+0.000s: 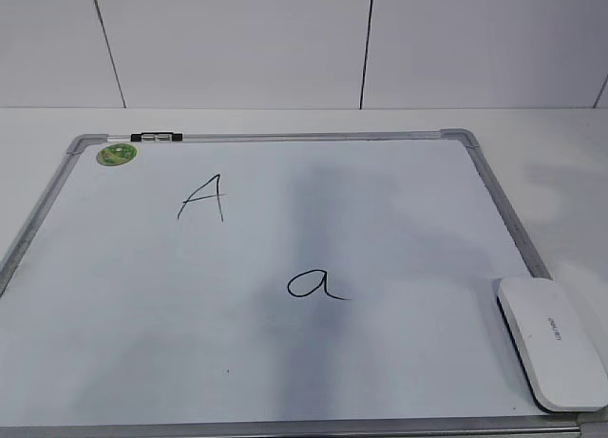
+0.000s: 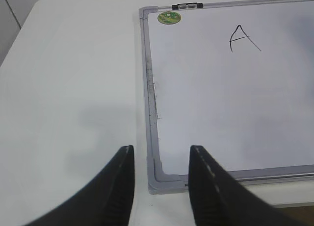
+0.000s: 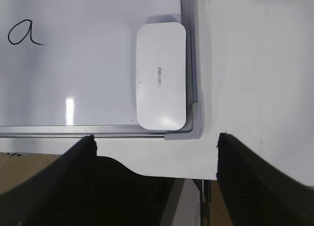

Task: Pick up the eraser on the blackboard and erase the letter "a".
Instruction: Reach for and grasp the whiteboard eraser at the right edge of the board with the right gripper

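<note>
The white eraser [image 1: 553, 341] lies on the blackboard [image 1: 399, 219] at its near right corner; it also shows in the right wrist view [image 3: 161, 75]. The small letter "a" [image 1: 318, 284] is written near the board's middle, and shows at the left edge of the right wrist view [image 3: 25, 33]. My right gripper [image 3: 156, 140] is open and empty, above the table edge just in front of the eraser. My left gripper [image 2: 161, 155] is open and empty over the board's near left corner [image 2: 164, 179]. Neither gripper shows in the exterior view.
A capital "A" [image 1: 202, 197] is written on the board's far left, also in the left wrist view [image 2: 241, 38]. A round green sticker [image 1: 116, 154] and a black clip [image 1: 157, 136] sit at the far left corner. White table [image 1: 560, 162] surrounds the board.
</note>
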You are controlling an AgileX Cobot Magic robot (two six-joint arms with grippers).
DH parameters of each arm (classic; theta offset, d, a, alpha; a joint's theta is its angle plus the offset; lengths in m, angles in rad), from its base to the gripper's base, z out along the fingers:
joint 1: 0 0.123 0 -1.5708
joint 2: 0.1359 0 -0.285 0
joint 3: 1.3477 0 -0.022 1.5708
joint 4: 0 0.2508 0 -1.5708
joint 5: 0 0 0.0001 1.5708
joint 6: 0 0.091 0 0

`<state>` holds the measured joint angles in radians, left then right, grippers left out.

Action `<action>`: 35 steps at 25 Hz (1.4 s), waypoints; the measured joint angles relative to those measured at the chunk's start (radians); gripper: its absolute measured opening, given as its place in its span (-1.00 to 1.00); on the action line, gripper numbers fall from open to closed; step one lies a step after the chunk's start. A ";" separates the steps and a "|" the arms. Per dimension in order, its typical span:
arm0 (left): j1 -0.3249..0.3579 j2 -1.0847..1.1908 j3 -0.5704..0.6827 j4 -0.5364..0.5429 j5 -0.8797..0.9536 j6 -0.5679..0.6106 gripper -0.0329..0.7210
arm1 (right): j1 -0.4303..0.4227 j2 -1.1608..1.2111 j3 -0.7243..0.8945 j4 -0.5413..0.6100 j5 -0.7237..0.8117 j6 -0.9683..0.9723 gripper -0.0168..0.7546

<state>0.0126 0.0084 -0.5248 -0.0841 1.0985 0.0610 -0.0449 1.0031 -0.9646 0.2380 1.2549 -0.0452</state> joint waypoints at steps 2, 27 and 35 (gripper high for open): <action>0.000 0.000 0.000 0.000 0.000 0.000 -0.21 | 0.002 0.026 0.000 0.012 -0.002 0.000 0.57; 0.000 0.000 0.000 0.000 0.000 0.000 -0.21 | 0.282 0.324 -0.002 -0.190 -0.085 0.189 0.57; 0.000 0.000 0.000 0.000 0.000 0.000 -0.21 | 0.284 0.376 0.095 -0.165 -0.222 0.190 0.57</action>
<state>0.0126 0.0084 -0.5248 -0.0841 1.0985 0.0610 0.2388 1.3791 -0.8693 0.0727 1.0324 0.1444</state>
